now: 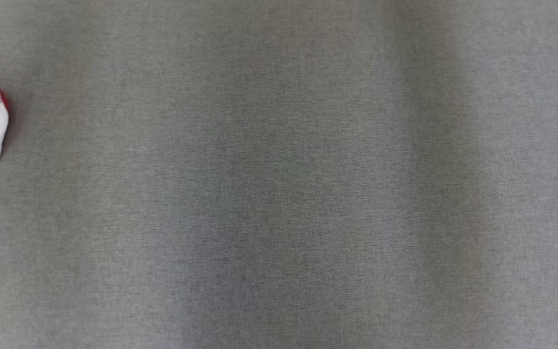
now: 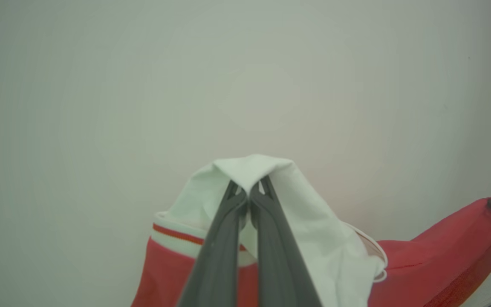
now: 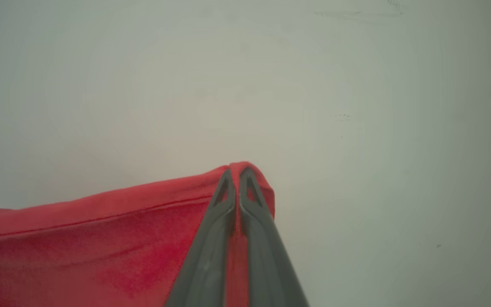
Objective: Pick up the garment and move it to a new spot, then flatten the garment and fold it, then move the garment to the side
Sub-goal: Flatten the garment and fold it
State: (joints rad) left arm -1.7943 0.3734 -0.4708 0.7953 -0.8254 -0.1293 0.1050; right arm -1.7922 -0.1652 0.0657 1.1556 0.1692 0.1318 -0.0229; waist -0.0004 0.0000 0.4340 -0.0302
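1. Pinches a white fold of the garment [image 2: 326, 238] with the left gripper [image 2: 249, 189], fingers pressed together on the cloth.
2. Clamps a red edge with the right gripper [image 3: 237, 172], fingers likewise tight together.
3. Holds the red cloth spanning between both grippers.
4. In the head view, shows a red-and-white corner at the far left, over the grey surface [image 1: 279, 194].

Red garment [image 2: 326, 238] (white-trimmed) hangs stretched between two pinched corners.
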